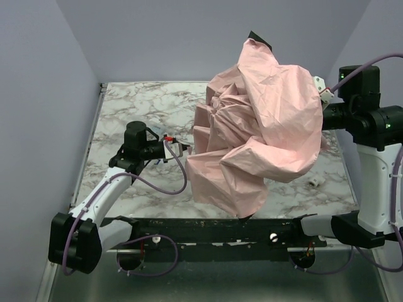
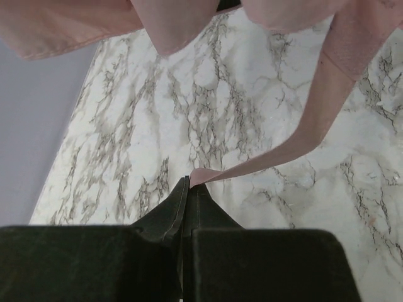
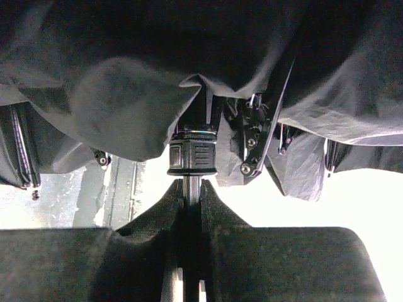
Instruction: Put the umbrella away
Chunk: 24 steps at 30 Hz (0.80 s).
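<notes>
The left gripper (image 2: 189, 186) has its jaws pressed together on the tip of the strap (image 2: 315, 119), which runs slack up and to the right into the canopy (image 1: 264, 126). The right gripper (image 3: 192, 196) pinches the shaft (image 3: 192, 184) just behind the black slider (image 3: 192, 157), so the umbrella (image 1: 252, 145) hangs half-collapsed in the air above the table (image 1: 138, 107), over its right half. The shaft points straight out from the right jaws. From above the fabric hides it, but it probably lies roughly level, aimed leftward toward the other arm. The left arm is nearer the loose folds, so winding the strap around the fabric likely falls to it.
</notes>
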Each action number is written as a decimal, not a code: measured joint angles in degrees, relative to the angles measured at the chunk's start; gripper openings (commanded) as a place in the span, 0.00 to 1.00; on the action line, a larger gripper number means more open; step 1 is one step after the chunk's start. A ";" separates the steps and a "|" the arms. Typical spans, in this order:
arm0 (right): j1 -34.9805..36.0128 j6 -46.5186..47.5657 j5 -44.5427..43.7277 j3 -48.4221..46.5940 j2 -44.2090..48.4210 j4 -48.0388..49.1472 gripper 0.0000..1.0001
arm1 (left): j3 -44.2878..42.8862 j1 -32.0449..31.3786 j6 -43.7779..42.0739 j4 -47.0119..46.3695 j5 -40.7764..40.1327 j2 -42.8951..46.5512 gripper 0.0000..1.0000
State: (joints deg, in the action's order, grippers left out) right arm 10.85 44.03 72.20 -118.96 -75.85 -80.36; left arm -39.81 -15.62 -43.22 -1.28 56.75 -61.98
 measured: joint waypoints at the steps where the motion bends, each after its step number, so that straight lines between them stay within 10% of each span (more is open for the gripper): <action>1: 0.76 0.48 0.00 0.00 -0.13 -0.17 0.00 | -0.22 -0.50 -0.20 -0.07 0.00 -0.70 0.00; 24: 14.36 8.72 -5.62 15.19 9.94 -1.16 0.00 | 5.68 -3.15 3.72 -16.96 -1.51 0.04 0.00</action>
State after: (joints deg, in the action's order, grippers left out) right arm 25.21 52.75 66.59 -103.77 -65.91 -81.52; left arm -34.13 -18.76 -39.51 -18.24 55.24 -61.93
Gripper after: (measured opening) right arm 0.153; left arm 0.008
